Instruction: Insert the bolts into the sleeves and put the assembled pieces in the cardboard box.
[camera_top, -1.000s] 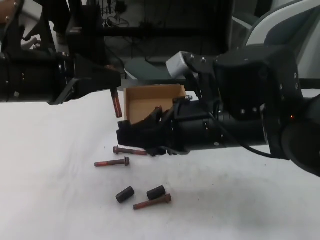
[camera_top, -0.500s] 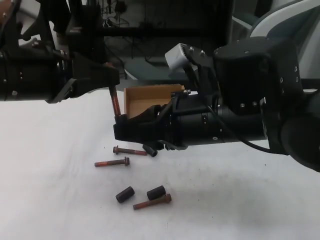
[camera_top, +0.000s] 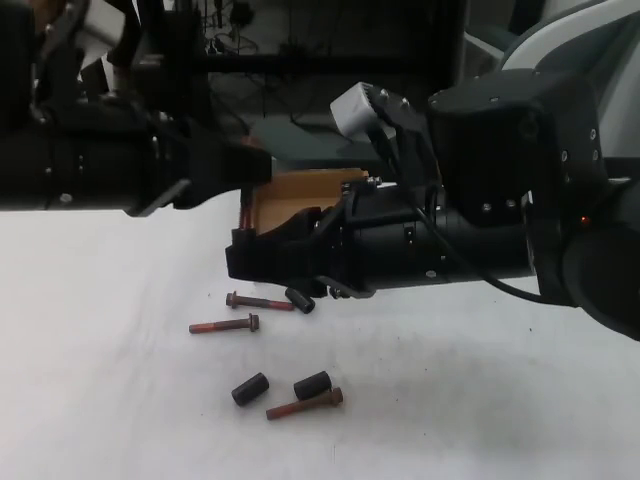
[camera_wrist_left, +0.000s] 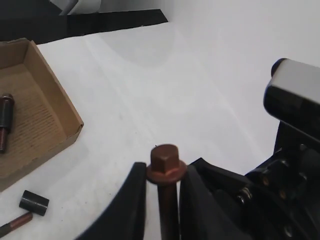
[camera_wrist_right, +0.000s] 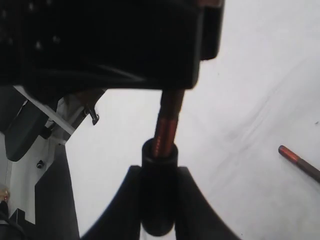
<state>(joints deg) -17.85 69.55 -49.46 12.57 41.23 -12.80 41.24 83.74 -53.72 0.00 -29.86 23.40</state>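
My left gripper (camera_wrist_left: 165, 187) is shut on a rusty hex-head bolt (camera_wrist_left: 165, 165), holding it upright just below the head. My right gripper (camera_wrist_right: 159, 197) is shut on a black sleeve (camera_wrist_right: 159, 170), and the bolt's threaded shank (camera_wrist_right: 168, 122) enters the sleeve's top. In the high view the two grippers meet in front of the cardboard box (camera_top: 300, 195), left gripper (camera_top: 243, 188) above right gripper (camera_top: 238, 252), with the bolt (camera_top: 244, 215) between them. One assembled piece (camera_wrist_left: 4, 120) lies inside the box (camera_wrist_left: 55, 100).
Loose on the white bench lie three bolts (camera_top: 258, 300) (camera_top: 224, 325) (camera_top: 305, 403) and three black sleeves (camera_top: 300, 299) (camera_top: 250, 388) (camera_top: 312, 384). The right arm's bulk hangs over the bench's middle right. Dark equipment stands behind the bench.
The left arm moved right with the bolt, whose tip now sits in the sleeve. The right gripper barely moved.
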